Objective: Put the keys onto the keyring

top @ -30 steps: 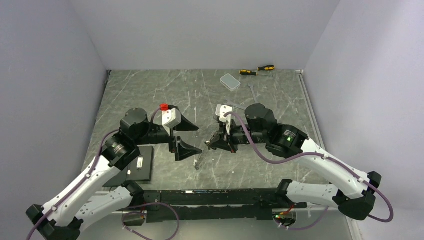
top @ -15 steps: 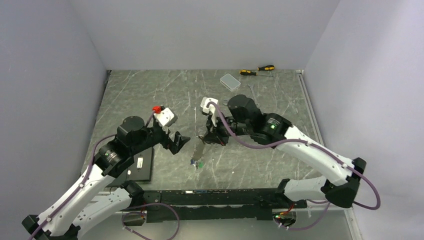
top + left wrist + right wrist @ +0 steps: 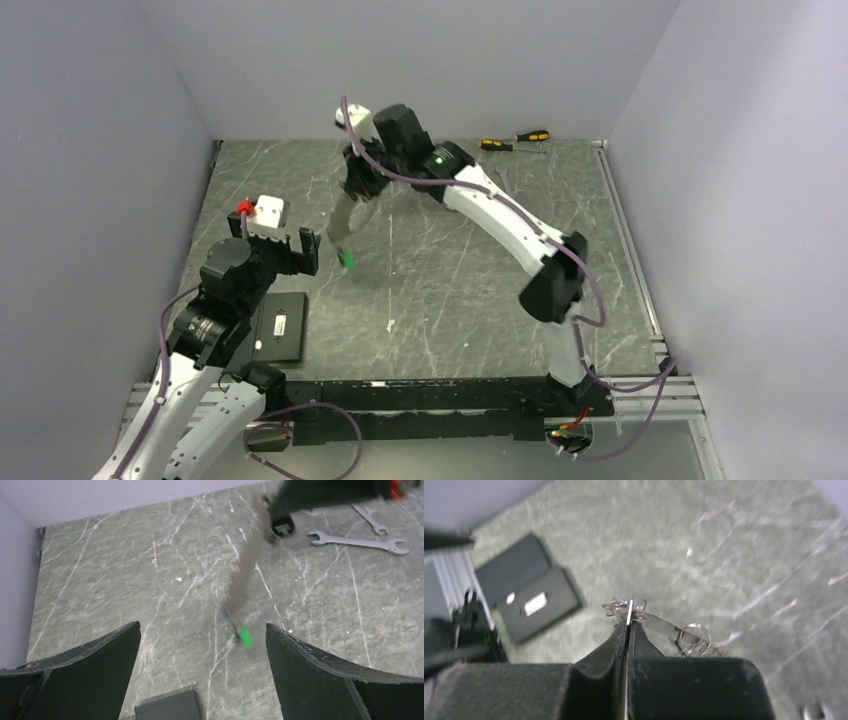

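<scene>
My right gripper (image 3: 352, 203) is raised over the far left of the table and shut on the thin silver keyring (image 3: 629, 611). The ring and keys hang below it as a blurred grey streak (image 3: 246, 575), ending in a green-headed key (image 3: 346, 260) just above the table. Wire loops and a smaller ring (image 3: 694, 632) show beside the pinched jaws (image 3: 629, 616). My left gripper (image 3: 298, 254) is open and empty near the left side. In its wrist view the green key (image 3: 245, 636) swings ahead of the spread fingers (image 3: 202, 626), nearer the right one, touching neither.
A black case (image 3: 281, 327) lies flat just below my left gripper, also seen as a dark box (image 3: 529, 592) from the right wrist. Two silver wrenches (image 3: 357, 541) lie on the marble to the right. Yellow-black screwdrivers (image 3: 515, 140) rest at the back wall.
My right arm has swung far toward the back and a little left, carrying the ring and dangling keys. My left arm has pulled back toward the left, its gripper staying open.
</scene>
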Controlling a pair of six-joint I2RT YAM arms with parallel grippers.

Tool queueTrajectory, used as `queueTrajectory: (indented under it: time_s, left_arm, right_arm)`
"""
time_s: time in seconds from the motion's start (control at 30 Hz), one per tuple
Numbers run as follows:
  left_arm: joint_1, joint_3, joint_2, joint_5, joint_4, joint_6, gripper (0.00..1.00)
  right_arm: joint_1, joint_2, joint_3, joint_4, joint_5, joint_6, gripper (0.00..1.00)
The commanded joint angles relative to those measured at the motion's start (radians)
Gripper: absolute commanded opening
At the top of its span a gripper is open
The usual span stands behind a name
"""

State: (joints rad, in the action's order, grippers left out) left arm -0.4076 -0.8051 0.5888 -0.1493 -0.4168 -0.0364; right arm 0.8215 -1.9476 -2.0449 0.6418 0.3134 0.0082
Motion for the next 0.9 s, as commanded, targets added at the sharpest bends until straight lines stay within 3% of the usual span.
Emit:
queueTrajectory:
  time_s: [0.0,0.07,0.23,0.37,0.5,0.67,0.87]
  left_arm:
    - [0.028,-0.01,0.0,-0.055,-0.011,-0.028,0.99]
    - [0.032,-0.014,-0.002,-0.066,-0.017,-0.031,0.99]
    - [0.044,-0.007,-0.02,-0.052,-0.009,-0.03,0.99]
    - [0.053,-0.01,-0.016,-0.031,-0.007,-0.03,0.99]
    - [0.059,-0.015,-0.008,-0.021,-0.01,-0.03,0.99]
    - [0.069,-0.014,-0.006,-0.009,-0.009,-0.033,0.99]
    - [0.078,-0.016,-0.003,0.001,-0.009,-0.034,0.99]
  right_arm:
    - [-0.013,-0.148,-0.356,0.022,-0.018,0.047,0.0]
    - [-0.016,-0.15,-0.33,-0.028,-0.039,0.055,0.0]
    - [-0.03,-0.026,0.12,-0.247,0.017,0.044,0.0]
    - [-0.059,-0.024,0.361,-0.273,0.117,0.071,0.0]
    - [-0.078,-0.059,0.458,-0.195,0.217,0.074,0.0]
    - [-0.097,-0.039,0.517,-0.094,0.179,0.053,0.0]
    - [-0.137,0.018,0.595,-0.085,0.21,0.054,0.0]
